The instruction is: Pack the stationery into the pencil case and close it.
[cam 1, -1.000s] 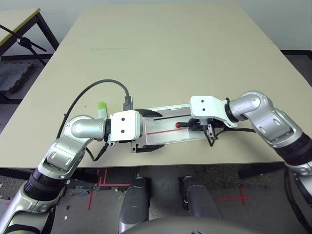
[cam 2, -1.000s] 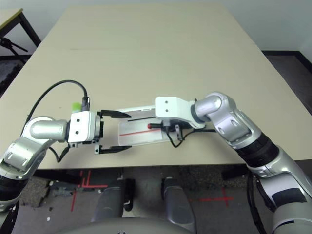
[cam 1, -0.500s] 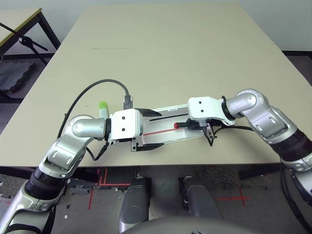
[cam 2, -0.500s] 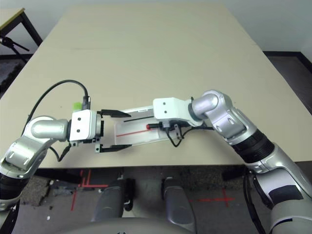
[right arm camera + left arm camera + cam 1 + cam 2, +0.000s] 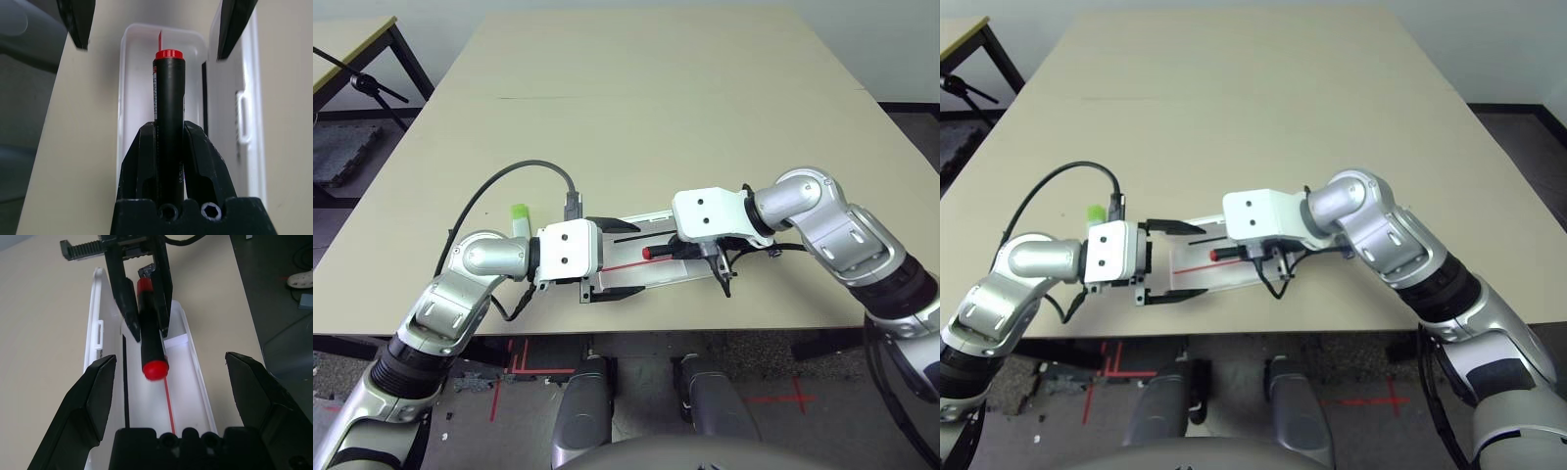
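The white pencil case [image 5: 651, 275] lies open near the table's front edge, with a thin red line [image 5: 169, 404] on its tray floor. My right gripper [image 5: 690, 252] is shut on the red marker [image 5: 149, 333], holding it level just above the tray, its red end toward my left gripper. In the right wrist view the marker [image 5: 168, 98] sticks out between the closed fingers [image 5: 146, 152]. My left gripper [image 5: 636, 259] is open, its fingers [image 5: 98, 391] straddling the case's left end. The green-capped highlighter [image 5: 519, 217] lies on the table beside my left forearm. The tiny dark-grey piece is on the table just past the case's right end.
A black cable [image 5: 509, 171] loops from my left wrist over the table. The table's front edge [image 5: 636, 328] runs just below the case. Another table and a stand [image 5: 362, 83] are off to the far left. Beyond the case stretches wide bare tabletop [image 5: 656, 108].
My right gripper has carried the marker leftward along the case, closer to my left gripper. The left gripper has edged slightly right and stays open.
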`<state>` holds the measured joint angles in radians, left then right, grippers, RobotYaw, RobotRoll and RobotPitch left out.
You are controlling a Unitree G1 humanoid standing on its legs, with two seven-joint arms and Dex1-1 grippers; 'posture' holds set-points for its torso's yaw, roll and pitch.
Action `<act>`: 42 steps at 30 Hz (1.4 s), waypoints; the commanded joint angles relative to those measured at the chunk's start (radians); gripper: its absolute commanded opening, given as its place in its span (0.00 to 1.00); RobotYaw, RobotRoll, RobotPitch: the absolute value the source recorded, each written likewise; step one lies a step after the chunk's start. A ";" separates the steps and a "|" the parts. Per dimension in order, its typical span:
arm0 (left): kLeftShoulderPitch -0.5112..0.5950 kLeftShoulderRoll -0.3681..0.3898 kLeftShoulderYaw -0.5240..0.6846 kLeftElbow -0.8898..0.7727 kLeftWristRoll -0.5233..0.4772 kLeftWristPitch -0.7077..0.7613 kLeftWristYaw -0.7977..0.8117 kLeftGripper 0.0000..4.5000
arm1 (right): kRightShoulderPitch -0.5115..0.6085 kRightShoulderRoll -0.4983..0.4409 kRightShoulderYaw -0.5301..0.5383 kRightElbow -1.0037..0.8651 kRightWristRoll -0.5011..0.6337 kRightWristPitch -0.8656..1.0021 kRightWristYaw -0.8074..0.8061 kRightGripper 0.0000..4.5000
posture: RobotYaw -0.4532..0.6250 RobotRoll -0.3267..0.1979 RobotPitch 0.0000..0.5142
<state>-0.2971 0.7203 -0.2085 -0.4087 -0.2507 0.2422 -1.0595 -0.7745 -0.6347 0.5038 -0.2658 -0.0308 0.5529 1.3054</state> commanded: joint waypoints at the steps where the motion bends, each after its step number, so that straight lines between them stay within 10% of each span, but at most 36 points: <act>1: -0.006 -0.001 -0.015 0.002 0.007 0.012 -0.002 1.00 | -0.004 0.014 0.039 0.032 -0.028 -0.036 -0.020 0.11 | 0.48 0.62 0.21; 27: 0.015 -0.001 -0.009 0.004 0.018 -0.001 0.014 1.00 | 0.017 0.111 0.064 0.222 -0.107 -0.207 -0.102 0.11 | 0.50 0.62 0.20; 38: 0.013 0.000 -0.007 -0.005 0.015 0.009 0.015 1.00 | 0.028 0.097 0.038 0.214 -0.090 -0.213 -0.087 0.98 | 0.50 0.62 0.20; 42: 0.015 0.002 -0.005 -0.010 0.013 0.012 0.015 1.00 | 0.025 0.055 0.000 0.180 -0.032 -0.166 -0.025 0.99 | 0.50 0.62 0.20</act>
<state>-0.2949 0.7177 -0.2083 -0.4119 -0.2420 0.2480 -1.0484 -0.7559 -0.5652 0.5288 -0.0574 -0.0936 0.3659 1.2504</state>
